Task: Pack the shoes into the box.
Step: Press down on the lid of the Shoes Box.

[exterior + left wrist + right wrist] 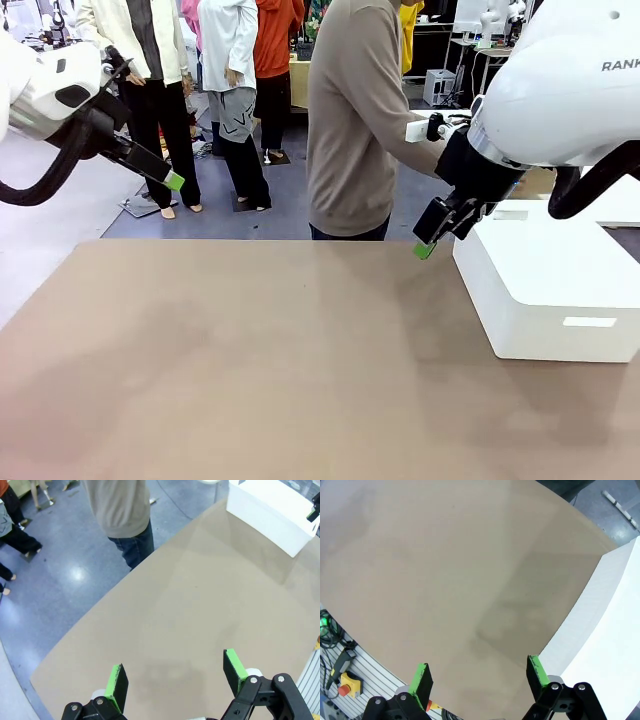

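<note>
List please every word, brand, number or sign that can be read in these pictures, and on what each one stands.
"RANK": grey letters on the white right arm, cut off by the picture's edge in the front view.
Nothing else legible: the white block and the table carry no readable print.

A plain tan table stretches wide, and one white rectangular block sits directly on it, resting flat at the table's right edge.

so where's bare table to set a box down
Nearly the whole brown table is bare, from its left edge to the white block on the right. The tight spot is beside that block, where the open right gripper hangs. The open left gripper is high.
</note>
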